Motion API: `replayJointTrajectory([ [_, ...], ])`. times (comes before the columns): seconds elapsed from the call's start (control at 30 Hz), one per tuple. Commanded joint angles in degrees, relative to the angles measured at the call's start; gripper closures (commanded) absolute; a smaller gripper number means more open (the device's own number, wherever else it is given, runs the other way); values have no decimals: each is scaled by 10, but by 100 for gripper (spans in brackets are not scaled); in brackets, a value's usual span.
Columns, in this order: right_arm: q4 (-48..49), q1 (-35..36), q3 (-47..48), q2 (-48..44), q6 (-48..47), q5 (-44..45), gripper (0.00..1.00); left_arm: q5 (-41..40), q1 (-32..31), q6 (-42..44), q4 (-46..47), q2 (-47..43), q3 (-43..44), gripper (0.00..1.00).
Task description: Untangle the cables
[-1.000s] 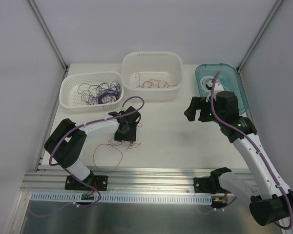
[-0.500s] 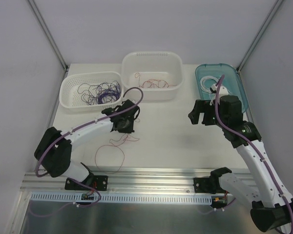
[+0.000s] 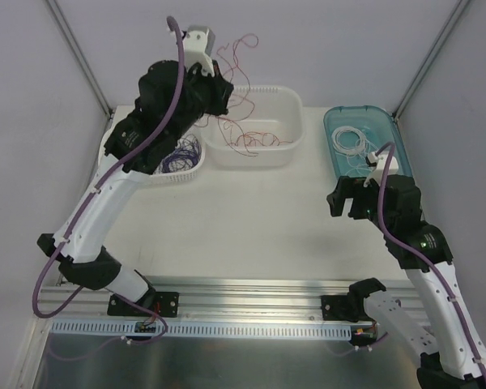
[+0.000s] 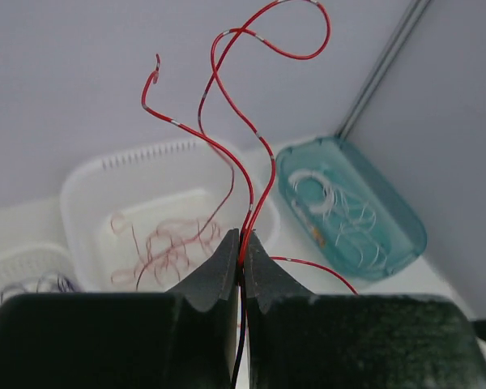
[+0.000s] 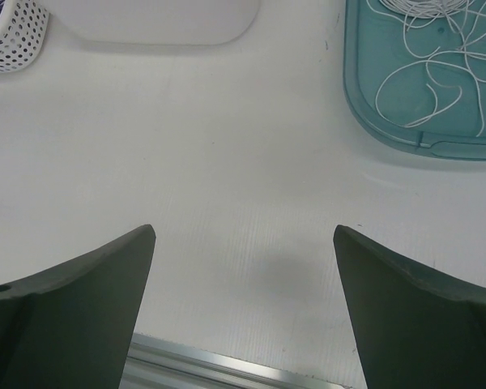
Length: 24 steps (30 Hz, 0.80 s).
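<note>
My left gripper [image 3: 217, 96] is raised high over the white tub [image 3: 292, 105], shut on thin red cables [image 3: 240, 47] that curl up and trail down from it. In the left wrist view the jaws [image 4: 243, 243] pinch red cable strands [image 4: 227, 154] that loop upward. More red cables [image 3: 255, 139] lie in the tub. Purple cables [image 3: 178, 154] fill the perforated white basket [image 3: 113, 162]. White cables [image 3: 350, 139] lie in the teal tray [image 3: 393, 134]. My right gripper [image 3: 348, 203] hangs open over bare table at right, with nothing between its jaws [image 5: 245, 235].
The three containers line the back of the table. The metal rail [image 3: 251, 292] runs along the near edge. White enclosure walls stand on both sides and behind. In the right wrist view the teal tray [image 5: 364, 105] sits up right and the basket corner [image 5: 8, 32] up left.
My left gripper shut on the red cables on the table and lifted them high over the white tub. My right arm drew back toward the near right, still open.
</note>
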Motion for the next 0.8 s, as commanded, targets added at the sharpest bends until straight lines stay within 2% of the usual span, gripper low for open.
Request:
replayJointTrajectory([
  [0.0, -7, 0, 21, -13, -12, 19, 3, 5, 12, 87, 3, 85, 165, 100],
  [0.1, -7, 0, 21, -17, -11, 14, 3, 46, 50, 65, 47, 142, 241, 100],
  [0.23, -5, 0, 16, -24, -6, 1, 3, 103, 106, 6, 118, 195, 268, 100],
  [0.47, 2, 0, 1, -23, 11, -22, 3, 145, 143, -21, 241, 264, 265, 100],
  [0.77, -22, 0, -4, -18, 14, -12, 3, 94, 166, -30, 314, 332, 186, 100],
])
